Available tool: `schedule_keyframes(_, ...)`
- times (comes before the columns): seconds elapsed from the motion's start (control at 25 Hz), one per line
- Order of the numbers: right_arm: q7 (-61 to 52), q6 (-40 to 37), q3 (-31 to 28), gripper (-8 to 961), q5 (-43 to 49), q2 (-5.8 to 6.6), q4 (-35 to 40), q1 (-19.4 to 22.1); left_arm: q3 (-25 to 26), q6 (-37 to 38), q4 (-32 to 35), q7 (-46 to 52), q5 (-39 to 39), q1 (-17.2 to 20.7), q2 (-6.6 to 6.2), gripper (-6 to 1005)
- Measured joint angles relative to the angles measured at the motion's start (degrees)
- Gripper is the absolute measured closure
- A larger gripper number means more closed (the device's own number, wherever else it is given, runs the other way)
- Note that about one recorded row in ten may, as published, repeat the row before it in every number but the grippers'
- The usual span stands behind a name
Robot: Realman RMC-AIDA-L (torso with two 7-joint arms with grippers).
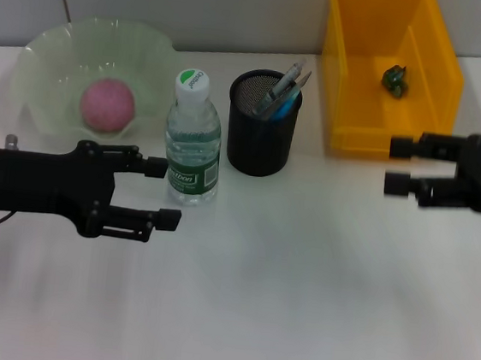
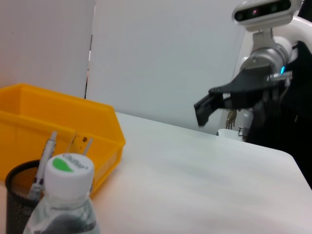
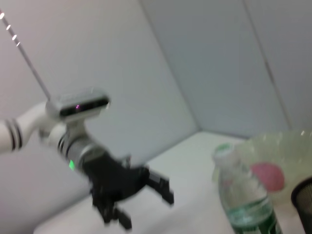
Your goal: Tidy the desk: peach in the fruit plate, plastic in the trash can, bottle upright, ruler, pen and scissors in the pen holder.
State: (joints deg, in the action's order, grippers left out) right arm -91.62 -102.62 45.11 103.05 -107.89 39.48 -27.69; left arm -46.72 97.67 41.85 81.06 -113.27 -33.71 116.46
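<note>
Head: peach (image 1: 107, 105) in plate (image 1: 52, 53), bottle (image 1: 193, 141) upright, pens in holder (image 1: 263, 131), scrap in bin (image 1: 356, 63); left gripper (image 1: 160, 193) and right gripper (image 1: 401, 167) fingers apart, empty | Left wrist: bottle cap (image 2: 71, 170) close, bench (image 2: 204, 180) bare | Right wrist: bottle, peach in plate visible; task looks done.

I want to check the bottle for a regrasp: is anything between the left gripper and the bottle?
Nothing visible does. The left gripper, jaws open, sits just to the robot's left of the upright bottle, with only bare table between. The pen holder stands on the bottle's far side.
</note>
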Motion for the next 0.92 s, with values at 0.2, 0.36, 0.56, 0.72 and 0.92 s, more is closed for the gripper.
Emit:
schedule_keyframes(0.2,6.02,2.19,0.07,122,7.84,-0.42,-2.37,-2.99,-0.09,-0.28,-0.74,-0.12,-0.53,-1.34,0.52,191)
schedule_keyframes(0.36,7.27,3.7,0.03,121,10.47,-1.56,-1.18,-3.53,-0.16,-2.19,-0.93,-0.53,-1.62,-1.55,1.15,191)
schedule_keyframes(0.56,7.45,3.87,-0.22,121,10.62,-1.78,-0.04,-3.36,-0.25,-2.85,-1.0,-0.51,-2.09,-1.63,1.29,191)
schedule_keyframes(0.72,7.49,3.88,-0.09,122,10.73,-2.2,0.17,-3.54,-0.28,-2.64,-1.0,-0.23,-2.17,-1.7,1.31,191)
schedule_keyframes(0.92,7.28,4.03,0.24,122,11.09,-2.81,1.09,-3.72,-0.3,-1.94,-0.99,-0.06,-2.25,-1.46,1.19,191)
